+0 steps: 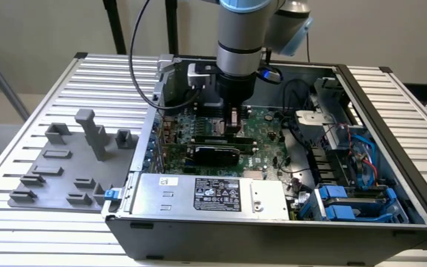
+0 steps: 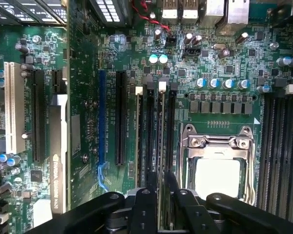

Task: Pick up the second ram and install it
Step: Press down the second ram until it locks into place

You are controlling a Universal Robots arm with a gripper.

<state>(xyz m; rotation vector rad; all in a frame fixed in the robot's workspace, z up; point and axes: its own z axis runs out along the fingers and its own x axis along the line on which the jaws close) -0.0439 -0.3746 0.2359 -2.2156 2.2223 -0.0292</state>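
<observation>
The hand (image 1: pixel 232 123) is positioned low inside the open computer case (image 1: pixel 391 183), directly above the motherboard (image 1: pixel 262 125), with the arm (image 1: pixel 241 33) descending vertically from above. In the wrist view the fingers (image 2: pixel 151 195) are seen closed on the second ram (image 2: pixel 161 141), which is held edge-on and upright in a memory slot just beside the CPU socket (image 2: pixel 217 146). A first ram stick (image 2: pixel 138 136) is seated in a neighbouring slot. Whether the held stick is fully pressed home cannot be determined, as its lower edge is hidden by the slot walls. In the exterior view the stick is largely visible below the hand. A graphics card (image 1: pixel 217 151) lies across the board nearer the power supply (image 1: pixel 206 192). The grey fixture blocks (image 1: pixel 65 167) rest on the slatted desk (image 1: pixel 35 100) toward the exterior view's left edge, right beside the case; their far details are hard to make out.
</observation>
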